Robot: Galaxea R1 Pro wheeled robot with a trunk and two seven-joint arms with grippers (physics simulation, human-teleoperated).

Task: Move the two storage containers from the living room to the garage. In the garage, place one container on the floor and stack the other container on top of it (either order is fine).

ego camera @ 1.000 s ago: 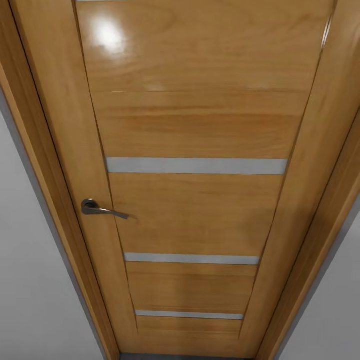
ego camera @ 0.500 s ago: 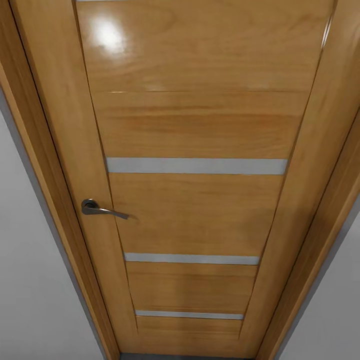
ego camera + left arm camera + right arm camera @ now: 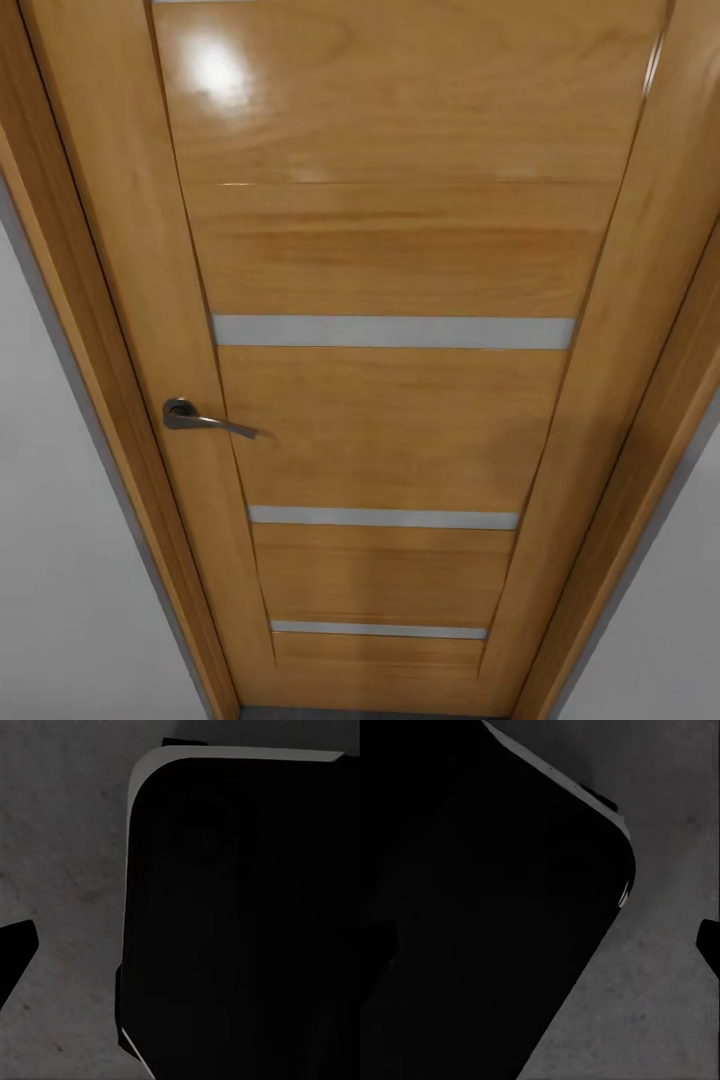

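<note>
presently, in the head view, a closed honey-coloured wooden door (image 3: 400, 400) is faced at close range. three pale horizontal strips (image 3: 393, 331) are set across its panel, and a grey metal lever handle (image 3: 200, 418) is mounted toward its left edge. the door is bordered by a wooden frame (image 3: 90, 330), with plain grey-white wall (image 3: 60, 580) seen to the left and right of it. a thin dark strip of floor is just visible at the door's foot.

in the left wrist view, a large black rounded body with a pale edge (image 3: 240, 915), apparently part of the robot itself, is seen over a dark grey mottled concrete floor (image 3: 67, 870). a small dark tip (image 3: 15, 952) intrudes at one edge; whether it belongs to the jaws cannot be told, nor can their state.

in the right wrist view, a similar black body (image 3: 472, 907) is seen above the same kind of concrete floor (image 3: 652, 1005), with a dark tip (image 3: 709, 941) at the edge. the state of these jaws cannot be told either.

where the storage containers are cannot be told from these pictures. the concrete floor suggests the robot may be in the garage, but how much of the carrying and stacking is done cannot be judged.
</note>
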